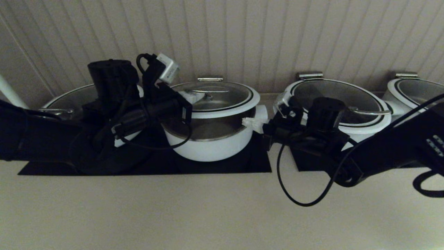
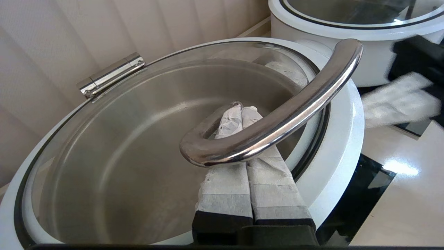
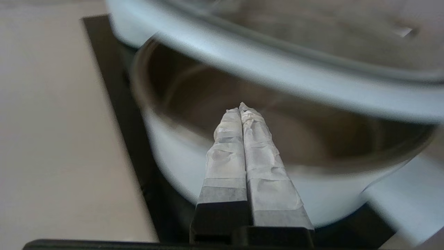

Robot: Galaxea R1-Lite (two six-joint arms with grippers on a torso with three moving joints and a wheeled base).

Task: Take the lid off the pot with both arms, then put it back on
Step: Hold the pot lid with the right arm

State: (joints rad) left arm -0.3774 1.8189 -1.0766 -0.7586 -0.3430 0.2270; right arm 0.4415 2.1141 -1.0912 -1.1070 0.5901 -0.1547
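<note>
Glass and steel catch the light: the lid, white-rimmed with a curved steel handle, hangs tilted above the pot, its near edge raised so the pot's steel inside shows beneath. The pot sits on a black mat on the pale bench, between wider lidded pots. The left gripper has its taped fingers pressed together and slid under the handle, carrying the lid by hooking, not pinching. The right gripper, fingers also closed on nothing, is low by the pot's right side, below the lid. Likely risk: the lid rests on taped fingers, so any uneven motion could slide it off or knock it against the pot rim.
</note>
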